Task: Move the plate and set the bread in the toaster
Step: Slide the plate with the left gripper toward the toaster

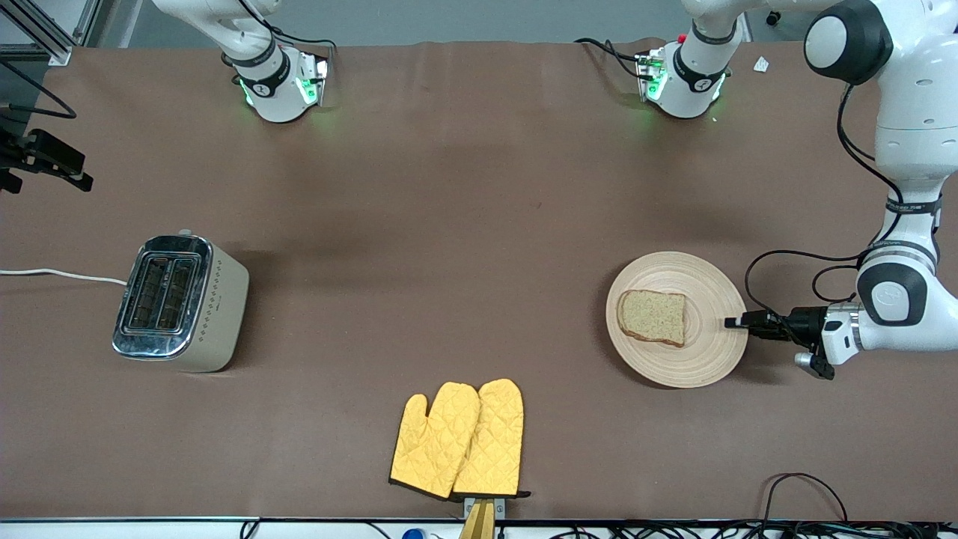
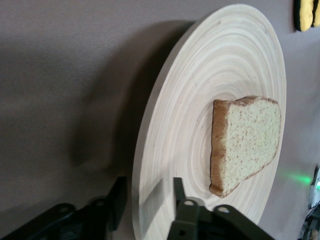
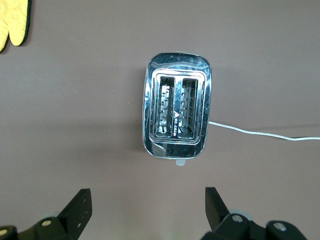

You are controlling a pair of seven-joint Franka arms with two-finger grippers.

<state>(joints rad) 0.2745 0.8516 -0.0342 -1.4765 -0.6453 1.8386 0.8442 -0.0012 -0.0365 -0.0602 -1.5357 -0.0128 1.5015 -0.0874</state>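
Observation:
The pale wooden plate (image 1: 707,352) lies on the table toward the left arm's end, with the slice of bread (image 1: 653,317) on its middle. My left gripper (image 1: 733,323) is low at the plate's rim. In the left wrist view (image 2: 149,187) its fingers straddle the rim of the plate (image 2: 200,100), one above and one below, with a gap showing, so it is open. The bread (image 2: 247,142) lies just past them. The toaster (image 1: 179,303) stands toward the right arm's end. My right gripper (image 3: 147,197) is wide open and empty, high over the toaster (image 3: 177,117); it shows at the far left edge of the front view.
Two yellow oven mitts (image 1: 458,439) lie near the table's front edge, between toaster and plate. The toaster's white cord (image 1: 60,275) runs off toward the right arm's end of the table. Loose black cables (image 1: 801,258) hang by the left arm.

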